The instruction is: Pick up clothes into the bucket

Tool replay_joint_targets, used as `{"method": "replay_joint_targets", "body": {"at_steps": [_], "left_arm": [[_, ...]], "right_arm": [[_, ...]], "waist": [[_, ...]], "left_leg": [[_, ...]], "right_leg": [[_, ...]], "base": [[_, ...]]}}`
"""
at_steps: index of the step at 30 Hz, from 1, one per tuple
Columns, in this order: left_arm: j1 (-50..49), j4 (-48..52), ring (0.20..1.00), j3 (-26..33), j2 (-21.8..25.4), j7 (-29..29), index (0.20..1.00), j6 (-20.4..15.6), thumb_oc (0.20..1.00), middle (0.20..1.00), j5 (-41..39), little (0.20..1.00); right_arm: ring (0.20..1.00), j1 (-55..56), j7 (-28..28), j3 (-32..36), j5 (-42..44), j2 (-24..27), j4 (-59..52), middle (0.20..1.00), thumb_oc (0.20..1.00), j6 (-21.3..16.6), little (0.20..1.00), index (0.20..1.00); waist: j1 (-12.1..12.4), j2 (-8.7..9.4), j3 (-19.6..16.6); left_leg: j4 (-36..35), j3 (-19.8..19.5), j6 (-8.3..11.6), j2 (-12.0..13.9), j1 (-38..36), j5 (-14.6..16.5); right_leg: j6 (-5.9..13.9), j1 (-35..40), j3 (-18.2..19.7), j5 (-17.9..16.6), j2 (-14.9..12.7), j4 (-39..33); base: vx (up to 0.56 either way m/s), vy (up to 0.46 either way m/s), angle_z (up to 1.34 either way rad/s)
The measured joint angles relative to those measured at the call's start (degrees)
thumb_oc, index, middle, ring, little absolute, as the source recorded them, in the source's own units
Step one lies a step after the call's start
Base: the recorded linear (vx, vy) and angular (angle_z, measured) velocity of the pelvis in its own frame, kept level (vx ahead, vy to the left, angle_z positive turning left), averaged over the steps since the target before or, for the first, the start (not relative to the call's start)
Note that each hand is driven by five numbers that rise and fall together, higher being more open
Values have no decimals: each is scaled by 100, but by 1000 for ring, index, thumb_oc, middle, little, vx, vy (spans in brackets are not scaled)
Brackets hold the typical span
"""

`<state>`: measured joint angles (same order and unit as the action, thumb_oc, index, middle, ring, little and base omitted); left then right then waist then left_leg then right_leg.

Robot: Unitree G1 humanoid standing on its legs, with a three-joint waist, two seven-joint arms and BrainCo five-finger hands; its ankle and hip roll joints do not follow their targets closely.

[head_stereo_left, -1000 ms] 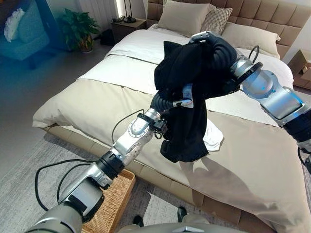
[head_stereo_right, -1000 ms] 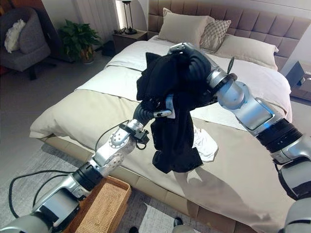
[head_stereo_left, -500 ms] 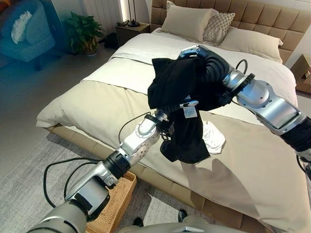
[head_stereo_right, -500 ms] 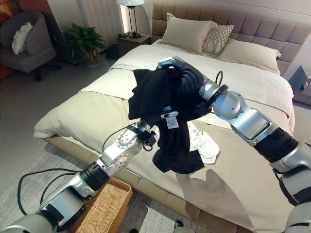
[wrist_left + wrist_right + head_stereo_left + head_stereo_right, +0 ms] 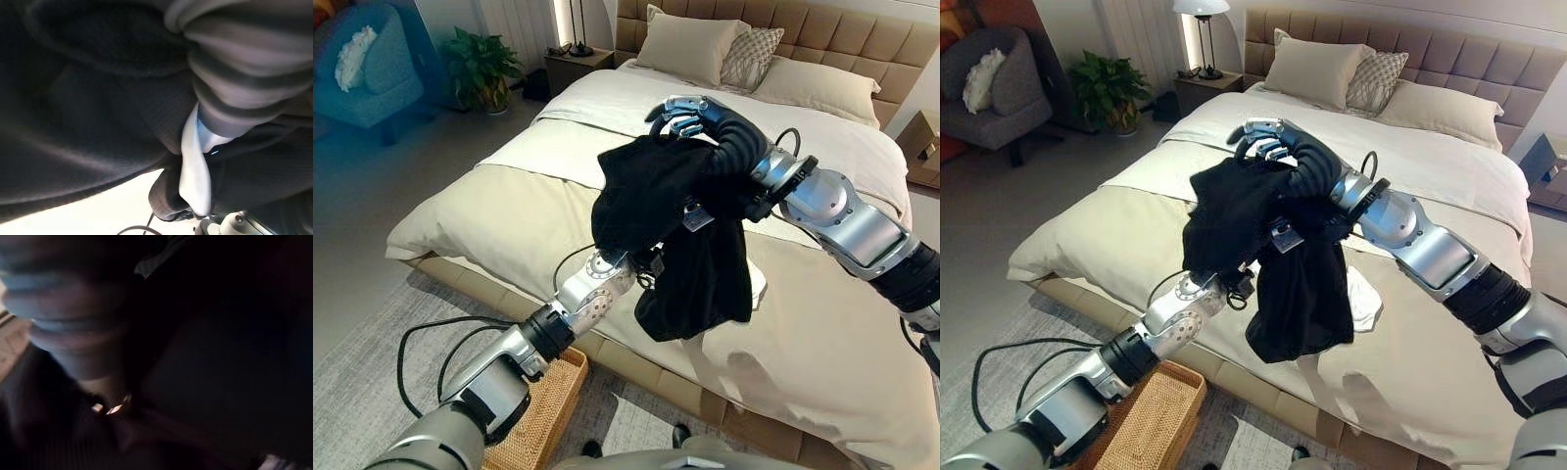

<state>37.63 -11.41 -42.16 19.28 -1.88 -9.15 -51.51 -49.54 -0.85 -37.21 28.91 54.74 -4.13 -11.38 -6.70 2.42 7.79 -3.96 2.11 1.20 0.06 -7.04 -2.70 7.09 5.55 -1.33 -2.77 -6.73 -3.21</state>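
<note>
Both hands lift the black garment (image 5: 666,225) above the bed's edge (image 5: 607,343) (left hand buried, grip untellable; right hand (image 5: 680,113) curled, unclear).

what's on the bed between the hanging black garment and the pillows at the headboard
Past the black garment, bare bedding runs up to the pillows, as the right eye view shows.

**No readable text in any view**

No words, numbers, brand marks or signs can be read. The one thing that could carry print is a small pale tag (image 5: 697,217) hanging on the black garment (image 5: 675,235) held above the bed (image 5: 509,211); in the head views its face is too small to make out. The left wrist view shows a pale strip (image 5: 195,181) against the dark cloth, and no lettering shows on it. The woven basket (image 5: 1151,426) on the floor bears no visible label.
</note>
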Motion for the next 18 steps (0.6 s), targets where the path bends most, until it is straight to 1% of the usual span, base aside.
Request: {"method": "replay_joint_targets", "body": {"at_steps": [2, 3, 4, 5, 7, 8, 9, 10, 11, 12, 13, 14, 15, 16, 17, 18], "left_arm": [[0, 177, 200, -3, 384, 48, 200, 63, 200, 200, 2, 200], [0, 293, 200, 20, 725, 92, 200, 88, 200, 200, 4, 200], [0, 331, 200, 23, 833, 97, 200, 92, 200, 200, 3, 200], [-4, 375, 200, 56, 1124, 102, 200, 103, 200, 200, 11, 200], [-27, 576, 200, 73, 1469, 111, 200, 102, 200, 200, 26, 200], [-39, 636, 200, 129, 1688, 110, 200, 99, 200, 200, 33, 200], [-108, 820, 200, 220, 1992, 122, 200, 98, 200, 200, 127, 200], [-169, 907, 200, 304, 2113, 141, 200, 96, 200, 200, 132, 200], [-248, 1062, 200, 393, 2403, 168, 200, 90, 200, 200, 134, 200], [-403, 1188, 200, 626, 2762, 181, 200, 86, 200, 200, 139, 200], [-583, 1305, 200, 880, 3045, 185, 200, 75, 200, 200, 160, 200], [-674, 1319, 200, 1018, 3172, 183, 200, 60, 200, 200, 212, 200], [-905, 1373, 200, 1335, 3428, 181, 200, 32, 200, 200, 367, 200], [-1029, 1389, 200, 1501, 3531, 173, 200, 10, 200, 200, 396, 200], [-1392, 1513, 200, 1936, 3775, 174, 200, -33, 200, 200, 557, 200], [-1743, 1536, 200, 2364, 3939, 158, 200, -114, 200, 200, 689, 200]], "right_arm": [[1000, 198, 20, 276, 0, -1, 11, 1000, 1000, -21, 1000, 1000], [1000, 290, 77, 383, 3, 9, 54, 1000, 1000, -38, 1000, 1000], [1000, 312, 113, 412, 3, 14, 86, 1000, 1000, -41, 1000, 1000], [1000, 447, 142, 595, 3, -6, 109, 1000, 1000, -48, 1000, 1000], [1000, 691, 223, 902, 7, -52, 159, 1000, 1000, -65, 1000, 1000], [1000, 762, 265, 987, 9, -36, 223, 1000, 1000, -67, 1000, 1000], [1000, 924, 280, 1210, 51, -132, 303, 1000, 1000, -72, 1000, 1000], [1000, 971, 306, 1264, 80, -147, 339, 1000, 1000, -71, 1000, 1000], [1000, 1118, 321, 1406, 100, -153, 386, 1000, 1000, -76, 1000, 1000], [1000, 1330, 386, 1560, 103, -144, 538, 1000, 1000, -69, 1000, 1000], [1000, 1550, 393, 1721, 104, -162, 600, 1000, 1000, -64, 1000, 1000], [1000, 1655, 399, 1785, 104, -159, 639, 1000, 1000, -63, 1000, 1000], [1000, 1867, 394, 1915, 104, -168, 706, 1000, 1000, -51, 1000, 1000], [1000, 1988, 396, 1996, 104, -167, 724, 1000, 1000, -37, 1000, 1000], [1000, 2278, 381, 2209, 103, -191, 731, 1000, 1000, -23, 1000, 1000], [1000, 2569, 384, 2407, 102, -190, 801, 1000, 1000, -1, 1000, 1000]], "waist": [[3, -2, -1], [4, -15, -9], [-4, -22, -16], [38, -37, -24], [85, -40, -26], [153, -72, -44], [170, -84, -61], [205, -91, -65], [229, -101, -73], [297, -120, -83], [307, -129, -86], [318, -131, -87], [329, -136, -85], [340, -141, -84], [436, -151, -78], [448, -158, -74]], "left_leg": [[1, -3, 0, 3, 0, 0], [1, -7, 0, 7, 0, 0], [2, -8, 0, 8, 0, 0], [1, -29, 0, 10, 3, 0], [1, -53, 0, 15, 8, 0], [1, -72, 0, 11, 21, -1], [0, -80, 1, 15, 30, 0], [-1, -94, 1, 12, 37, 0], [1, -111, 1, 10, 55, -1], [4, -131, 3, 9, 63, -3], [3, -173, 7, 7, 68, -5], [0, -196, 7, 7, 71, -5], [-5, -245, 15, 2, 75, -10], [-7, -246, 15, 4, 75, -10], [-12, -263, 17, 5, 80, -9], [-21, -290, 17, 1, 85, -9]], "right_leg": [[0, 5, -2, 0, 2, -4], [0, 12, -7, 0, 2, -8], [0, 9, -8, 0, 5, -7], [-1, 20, -28, 1, 3, -13], [-4, 26, -55, 2, 10, -20], [-9, 28, -78, 5, 1, -22], [-11, 24, -84, 7, 5, -29], [-13, 32, -100, 8, 1, -39], [-15, 26, -113, 9, 4, -57], [-15, 36, -133, 9, 0, -66], [-15, 63, -177, 9, 1, -98], [-18, 79, -202, 11, -4, -103], [-34, 107, -256, 21, -4, -122], [-42, 112, -258, 27, -5, -122], [-52, 113, -275, 33, 0, -139], [-60, 128, -302, 38, 1, -152]], "base": [[0, 0, 0], [0, 0, 0], [-8, -23, 4], [-5, -15, 5], [-2, -18, 7], [2, -32, 7], [3, -22, 7], [4, -18, 6], [5, -13, 8], [5, -28, 12], [5, -26, 14], [-1, -26, 22], [-1, -11, 15], [-2, -17, 13], [-5, -8, 6], [-5, -8, 9]]}}
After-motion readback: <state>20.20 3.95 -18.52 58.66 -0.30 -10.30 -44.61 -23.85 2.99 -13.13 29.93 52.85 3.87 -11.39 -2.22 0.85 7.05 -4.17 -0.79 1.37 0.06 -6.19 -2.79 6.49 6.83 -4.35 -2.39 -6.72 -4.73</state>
